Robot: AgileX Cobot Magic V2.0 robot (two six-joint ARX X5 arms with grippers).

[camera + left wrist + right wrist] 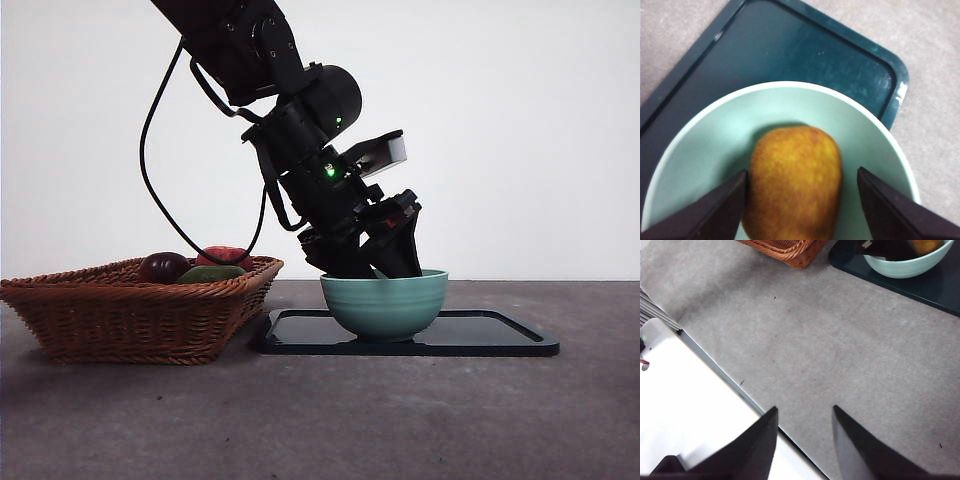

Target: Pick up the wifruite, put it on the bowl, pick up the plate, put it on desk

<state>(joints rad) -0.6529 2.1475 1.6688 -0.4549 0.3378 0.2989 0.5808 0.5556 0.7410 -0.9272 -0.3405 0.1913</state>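
The wifruite (795,185), an orange-brown oval fruit, lies inside the pale teal bowl (705,145). The bowl (385,305) stands on the plate (500,335), a dark teal flat tray, which lies on the grey desk (320,420). My left gripper (802,171) reaches down into the bowl with its jaws either side of the fruit. The jaws are open, with a gap on one side. In the front view the left gripper (385,262) dips behind the bowl's rim and the fruit is hidden. My right gripper (805,410) is open and empty above bare desk (815,340).
A wicker basket (140,310) stands left of the plate, close to its corner, with a dark purple fruit (163,267), a red fruit (225,256) and a green one (212,273). In the right wrist view a white surface (690,405) lies past the desk's edge.
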